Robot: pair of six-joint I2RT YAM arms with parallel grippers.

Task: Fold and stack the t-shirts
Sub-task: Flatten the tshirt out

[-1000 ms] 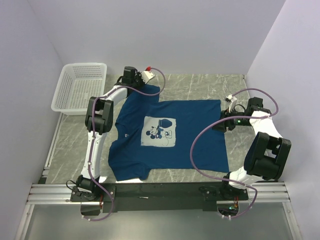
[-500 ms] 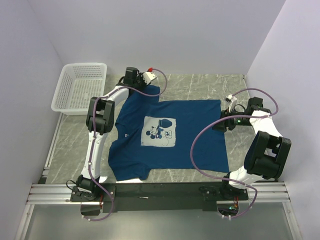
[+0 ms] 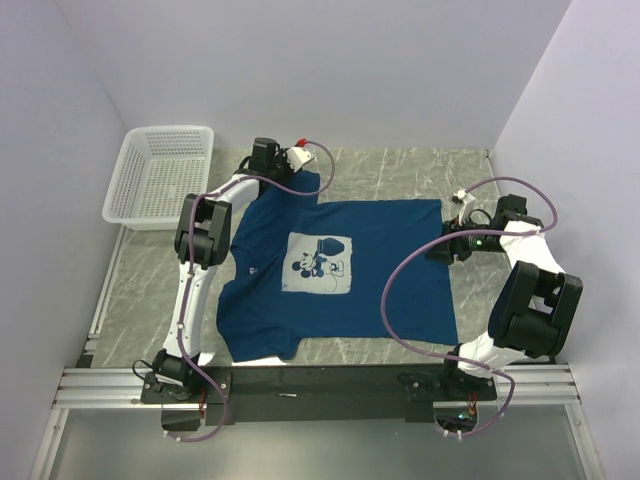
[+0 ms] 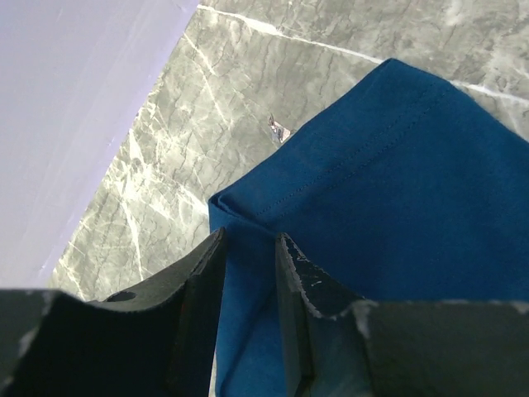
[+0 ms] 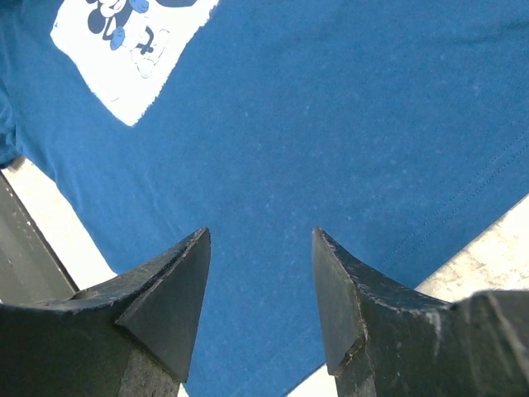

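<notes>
One dark navy t-shirt point(image 3: 385, 275) lies spread flat on the marble table, its pale mouse print point(image 3: 319, 263) facing up. My left gripper point(image 3: 283, 173) is low over the far left sleeve. In the left wrist view its jaws point(image 4: 250, 240) stand a little apart, open, astride the sleeve point(image 4: 397, 182) near its hemmed corner, and the cloth lies flat under them. My right gripper point(image 3: 438, 250) hovers over the shirt's right edge. In the right wrist view it point(image 5: 259, 236) is open with nothing between the fingers, only blue cloth point(image 5: 331, 124) and a corner of the print point(image 5: 124, 50) below.
A white lattice basket point(image 3: 165, 131) stands at the back left, beside the left wall. Lavender walls close in the table on three sides. The metal rail point(image 3: 320, 381) with both arm bases runs along the near edge.
My left gripper's jaws have parted a little over the sleeve, and the wrist has shifted slightly. The shirt and the right arm have not moved.
</notes>
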